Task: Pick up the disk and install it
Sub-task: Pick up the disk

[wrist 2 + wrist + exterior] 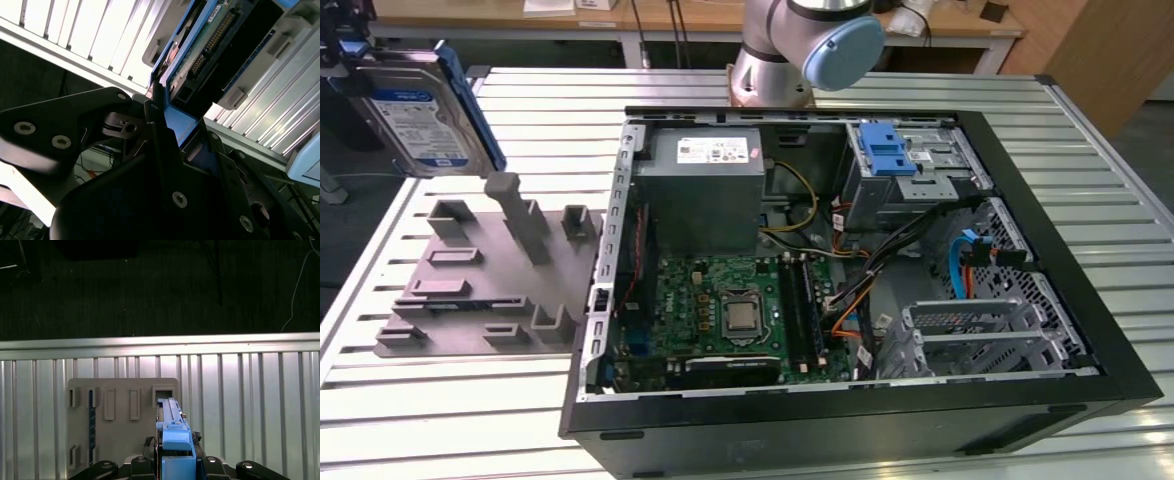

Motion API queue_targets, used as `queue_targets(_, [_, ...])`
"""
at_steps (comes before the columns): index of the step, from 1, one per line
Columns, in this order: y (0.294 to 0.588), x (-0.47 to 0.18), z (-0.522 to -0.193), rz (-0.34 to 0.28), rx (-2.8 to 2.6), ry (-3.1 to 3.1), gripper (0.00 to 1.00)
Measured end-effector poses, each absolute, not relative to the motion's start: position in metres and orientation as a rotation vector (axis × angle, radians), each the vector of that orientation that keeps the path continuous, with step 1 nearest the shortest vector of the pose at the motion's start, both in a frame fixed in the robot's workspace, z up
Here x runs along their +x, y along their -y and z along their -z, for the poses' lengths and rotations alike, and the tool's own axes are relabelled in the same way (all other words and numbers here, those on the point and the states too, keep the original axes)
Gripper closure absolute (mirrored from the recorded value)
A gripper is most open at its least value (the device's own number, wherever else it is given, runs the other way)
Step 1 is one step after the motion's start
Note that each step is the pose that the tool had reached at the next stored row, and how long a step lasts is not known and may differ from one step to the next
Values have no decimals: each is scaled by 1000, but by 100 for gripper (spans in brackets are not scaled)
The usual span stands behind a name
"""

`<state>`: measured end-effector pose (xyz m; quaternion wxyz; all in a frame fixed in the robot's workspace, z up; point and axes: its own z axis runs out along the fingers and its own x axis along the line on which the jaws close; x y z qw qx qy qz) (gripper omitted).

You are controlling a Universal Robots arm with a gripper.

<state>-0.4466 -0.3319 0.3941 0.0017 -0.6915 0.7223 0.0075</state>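
Black two-finger gripper [181, 131] is clamped on the blue rail end of the flat silver-grey disk with blue-and-white label and blue plastic rails [420, 110]. The disk hangs upright in the air at the exterior view's left. It is above the grey moulded fixture tray [480, 290] on the slatted aluminium table [454, 420], apart from the open black computer case [854, 405].

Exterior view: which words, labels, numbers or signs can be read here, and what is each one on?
No text is clear enough to quote.
On the disk, the blue-and-white label: print too small to read.
On the power supply, the white sticker: print too small to read.
On the motherboard: markings too small to read.
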Motion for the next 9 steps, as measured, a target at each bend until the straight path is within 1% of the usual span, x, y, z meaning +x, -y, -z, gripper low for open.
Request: queue_targets(9, [332,-447,-399,-24,-2170,-2267,64])
